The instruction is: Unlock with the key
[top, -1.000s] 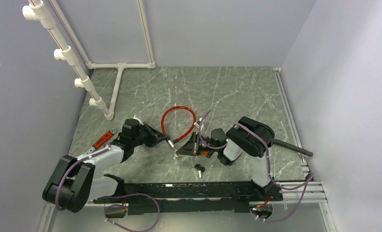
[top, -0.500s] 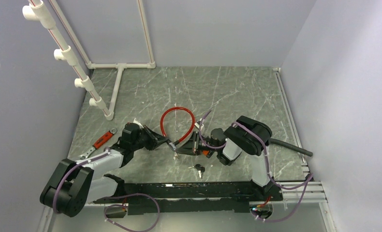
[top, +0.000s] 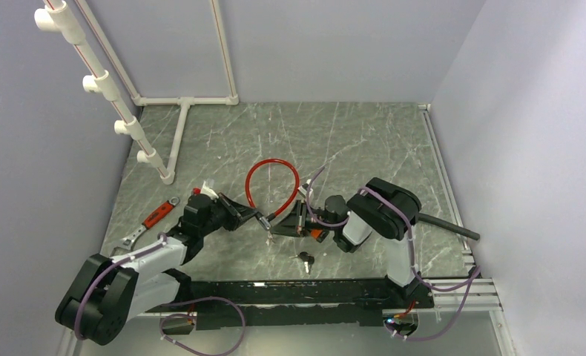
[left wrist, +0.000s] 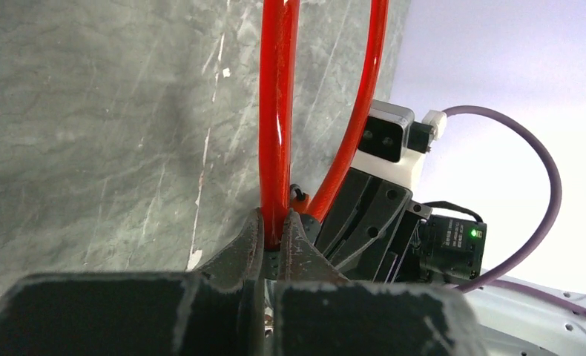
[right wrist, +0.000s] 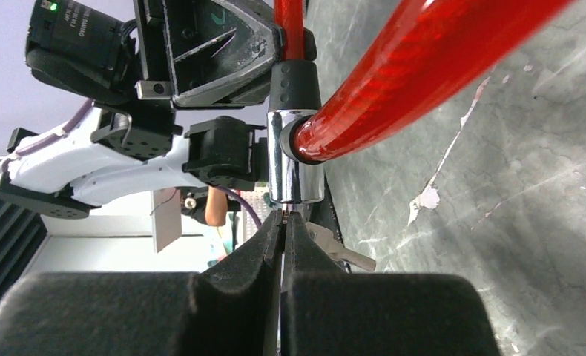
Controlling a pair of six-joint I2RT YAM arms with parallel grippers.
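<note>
The left gripper [left wrist: 274, 241] clamps tight on the glossy red cable loop [left wrist: 275, 111]. Facing it, the right gripper [right wrist: 282, 230] is pinched shut on a thin metal key [right wrist: 283, 216], directly ahead of which sits the chrome lock cylinder [right wrist: 294, 159].

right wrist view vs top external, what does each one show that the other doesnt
Only the right wrist view shows the chrome lock cylinder up close, with the right gripper shut on a key just under it. Only the top external view shows the red-handled wrench, the spare keys on the table and the white pipe frame. Both show the red cable and the left gripper clamped on it.
</note>
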